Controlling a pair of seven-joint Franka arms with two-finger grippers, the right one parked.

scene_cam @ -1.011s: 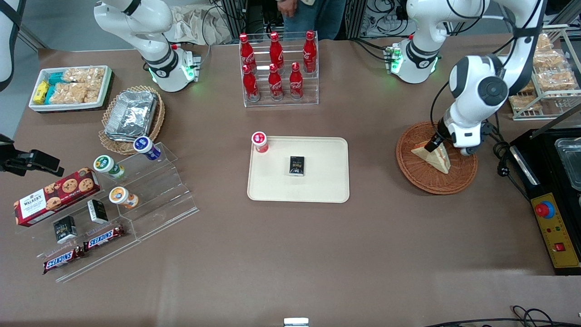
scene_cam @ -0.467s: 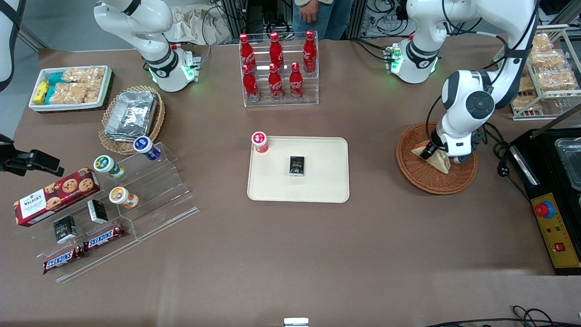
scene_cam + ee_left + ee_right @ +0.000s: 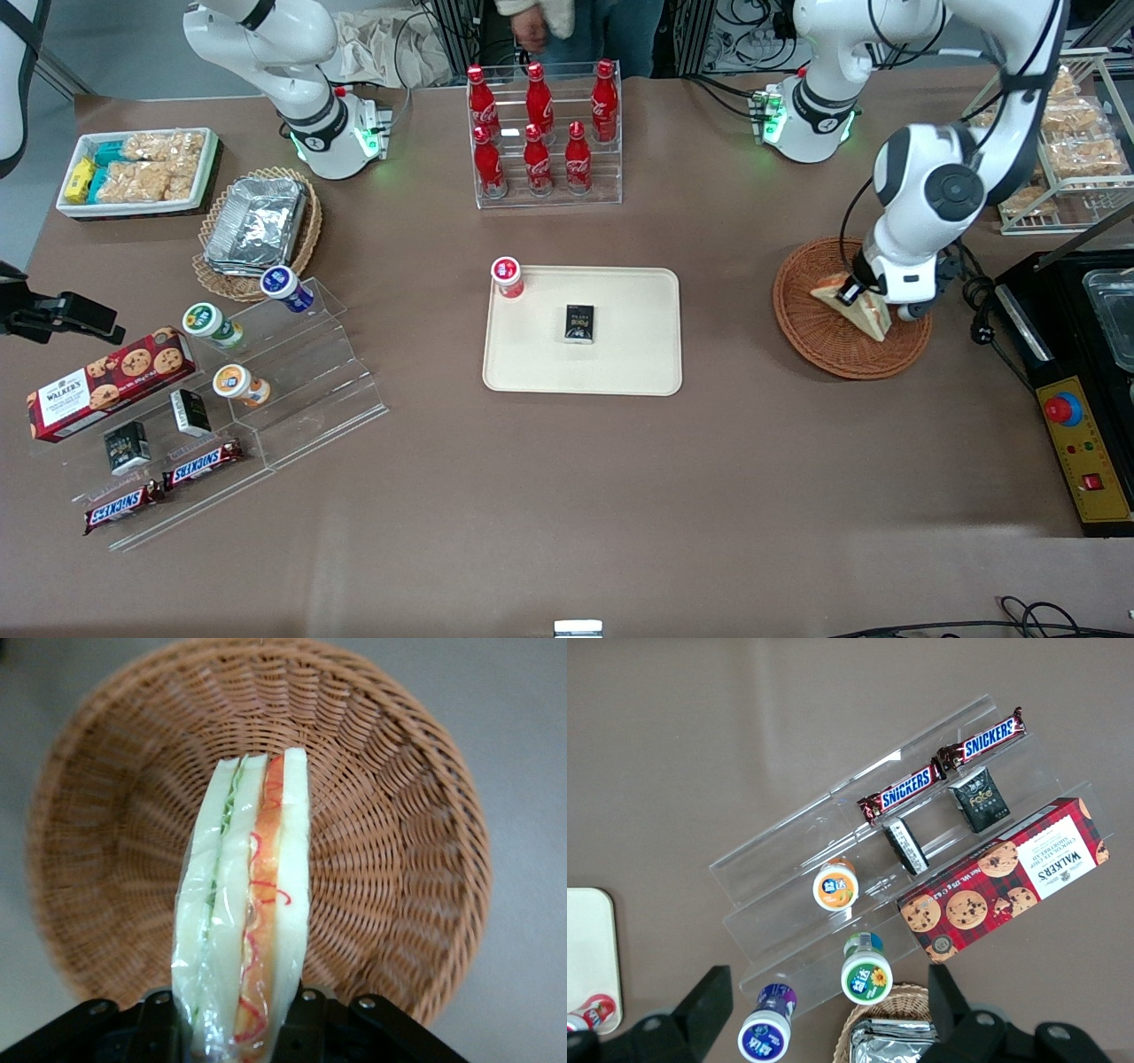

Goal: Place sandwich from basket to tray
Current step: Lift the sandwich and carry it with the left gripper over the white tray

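sandwich [image 3: 244, 930]: pale white bread, with green, orange and red filling stripes along its cut edge, clear glossy wrap, pinched in the claw
claw [image 3: 235, 1028]: black
basket [image 3: 815, 341]: reddish-brown woven wicker, under the claw
tray [image 3: 638, 354]: plain cream-beige, well away from the claw toward the parked arm's end
small box [image 3: 579, 322]: black, on the tray
cup [image 3: 508, 276]: red and white lid, at the tray's corner
surface [image 3: 567, 496]: dull brown

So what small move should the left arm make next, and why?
Probably lift straight up. The gripper has its jaws shut on the sandwich, which stands on edge just above the basket; it should clear the rim before moving toward the tray.
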